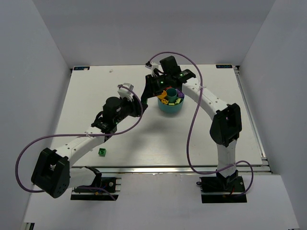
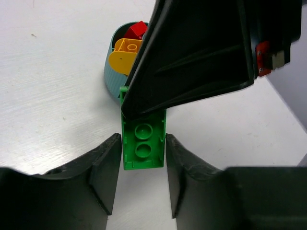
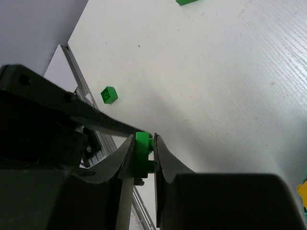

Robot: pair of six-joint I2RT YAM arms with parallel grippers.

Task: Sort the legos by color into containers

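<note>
A white table is seen from above, with a round teal dish at its middle. Well to the left of the dish, toward the arm bases, a loose green lego lies alone. Just left of the dish, the left gripper has its jaws narrow, close on either side of a green brick; whether they press it cannot be told. The right gripper reaches in over the dish and pinches that same brick firmly. Inside the dish lie yellow-orange bricks, a red brick and purple bricks.
</note>
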